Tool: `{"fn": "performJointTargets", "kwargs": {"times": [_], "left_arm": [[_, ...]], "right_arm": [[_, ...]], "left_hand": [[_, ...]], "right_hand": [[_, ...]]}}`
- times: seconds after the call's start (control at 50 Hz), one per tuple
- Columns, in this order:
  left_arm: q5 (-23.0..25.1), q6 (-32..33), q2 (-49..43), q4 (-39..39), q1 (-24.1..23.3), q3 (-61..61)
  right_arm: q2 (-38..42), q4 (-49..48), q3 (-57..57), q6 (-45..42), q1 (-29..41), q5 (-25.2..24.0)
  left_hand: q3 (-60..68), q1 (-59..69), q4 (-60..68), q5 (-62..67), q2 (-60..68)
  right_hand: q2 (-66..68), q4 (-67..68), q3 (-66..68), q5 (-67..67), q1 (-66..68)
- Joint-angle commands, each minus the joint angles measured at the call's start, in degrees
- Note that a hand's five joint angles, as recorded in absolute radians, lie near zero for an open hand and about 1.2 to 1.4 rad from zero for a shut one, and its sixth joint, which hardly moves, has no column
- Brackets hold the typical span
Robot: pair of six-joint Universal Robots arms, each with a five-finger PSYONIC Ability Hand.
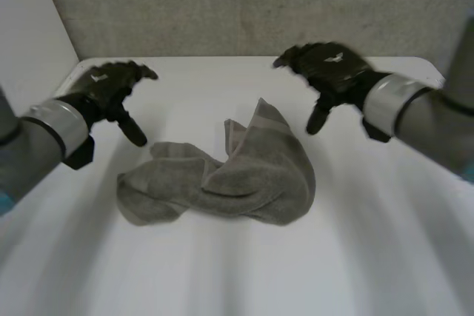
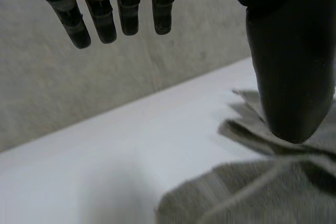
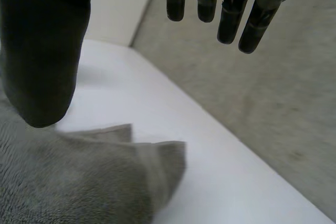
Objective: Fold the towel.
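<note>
A grey towel lies crumpled in a heap at the middle of the white table. My left hand hovers above the table to the left of the towel, fingers straight and apart from the thumb, holding nothing. My right hand hovers beyond the towel's right part, also open and empty. In the left wrist view the towel lies below the thumb, with the fingers spread above the table. In the right wrist view a towel corner lies under the open hand, beside its thumb.
A grey wall rises right behind the table's far edge. A white panel stands at the left. White tabletop stretches in front of the towel and to both sides.
</note>
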Motion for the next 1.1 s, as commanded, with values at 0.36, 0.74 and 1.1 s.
{"fn": "performJointTargets", "kwargs": {"times": [0.36, 0.74, 1.1], "left_arm": [[6.19, 7.58, -25.13, -0.05, -0.63, 10.17], [6.19, 14.17, -20.48, -4.01, -2.13, 7.8], [6.54, 14.35, -13.08, -3.84, -2.13, 0.41]], "right_arm": [[32.79, -2.63, -23.8, -8.17, 8.08, -0.64], [30.08, -2.8, -18.01, -13.43, 7.29, -0.82], [11.7, -3.42, 4.41, -22.32, 3.95, -0.29]], "left_hand": [[-3.29, 6.71, -3.76, 9.85, 8.67], [-3.29, 34.96, -3.76, 38.1, 36.92], [-3.29, 10.91, -3.76, 14.06, 12.88]], "right_hand": [[4.84, -4.35, -2.99, 5.01, 5.08], [66.35, -4.35, -2.99, 66.52, 66.58], [16.47, -4.35, -2.99, 16.64, 16.7]]}}
